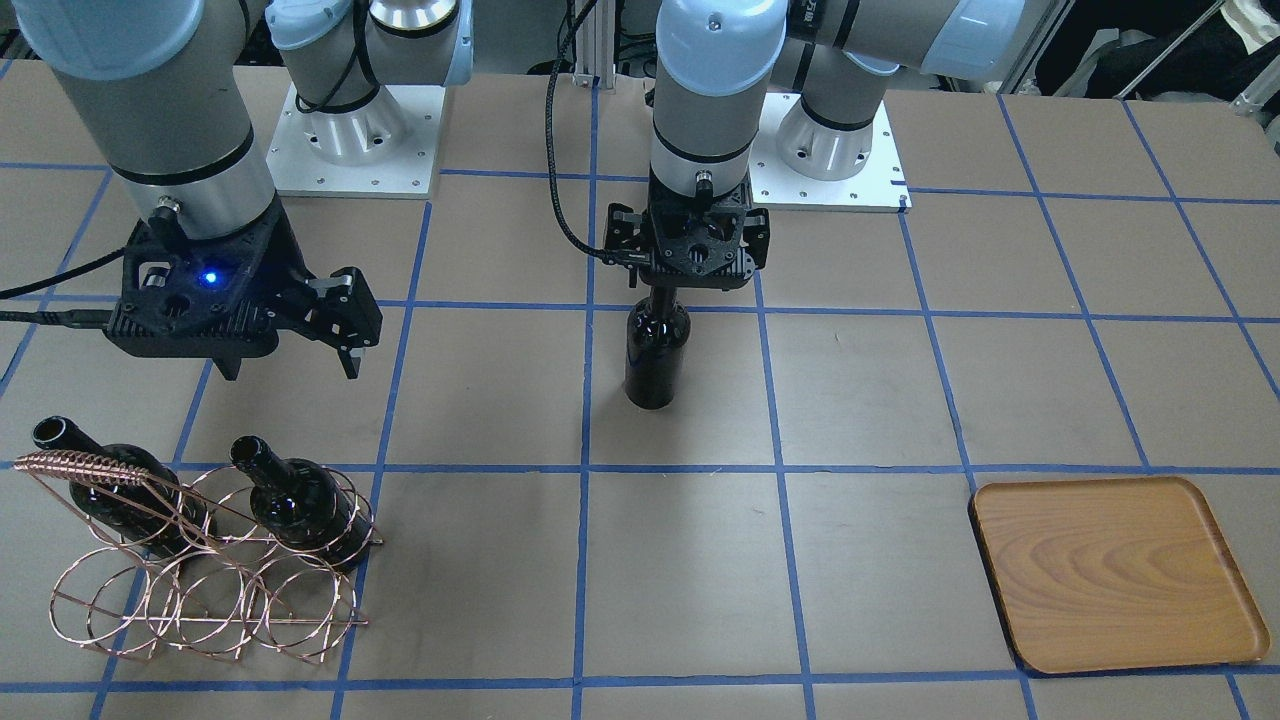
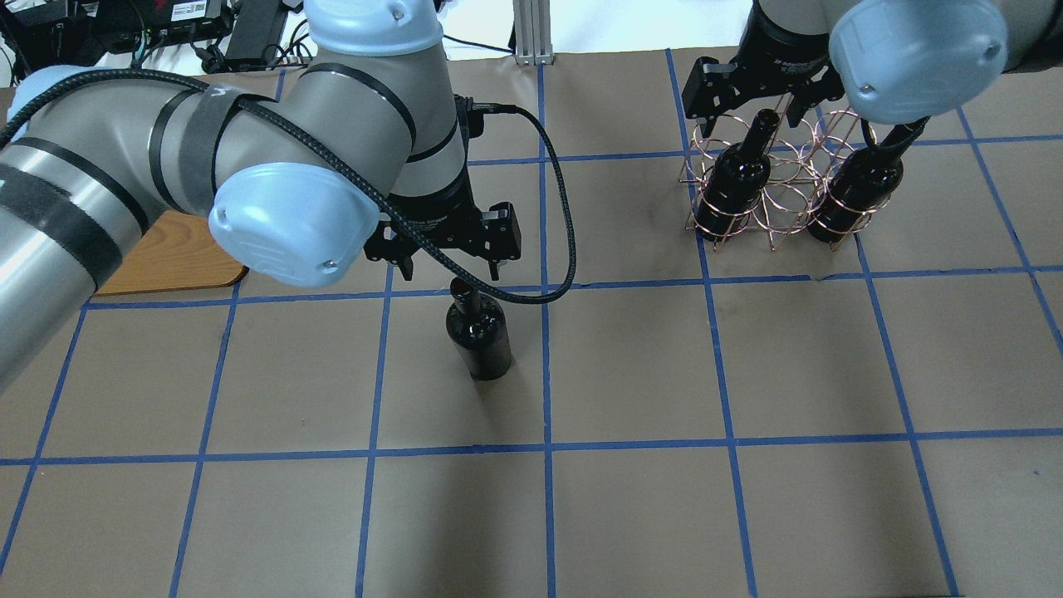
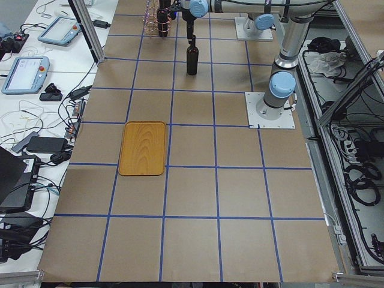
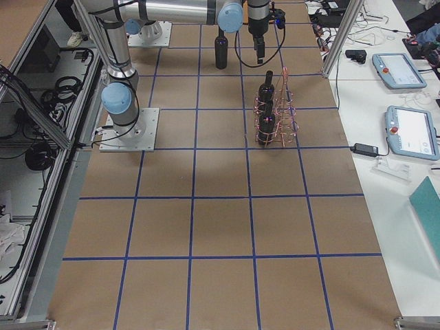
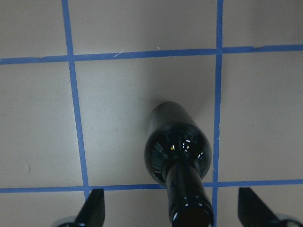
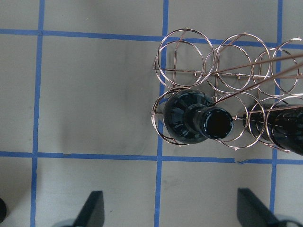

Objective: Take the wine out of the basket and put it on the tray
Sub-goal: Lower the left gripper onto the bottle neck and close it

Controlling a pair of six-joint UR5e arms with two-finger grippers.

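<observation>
One wine bottle point(image 1: 655, 355) stands upright on the table's middle, also in the overhead view point(image 2: 479, 336). My left gripper point(image 1: 668, 295) is directly over it. In the left wrist view its fingers point(image 5: 94, 210) stand wide apart on either side of the neck point(image 5: 189, 208) without touching it. Two more bottles point(image 1: 300, 505) point(image 1: 110, 500) lean in the copper wire basket point(image 1: 200, 590). My right gripper point(image 1: 290, 370) hovers open and empty above the basket point(image 6: 189, 52). The wooden tray point(image 1: 1110, 570) lies bare, far from both grippers.
Brown table with a blue tape grid. The arms' base plates point(image 1: 355, 150) are at the robot's side. In the overhead view the left arm's elbow covers most of the tray point(image 2: 174, 257). Tablets and cables lie on side benches point(image 3: 30, 72).
</observation>
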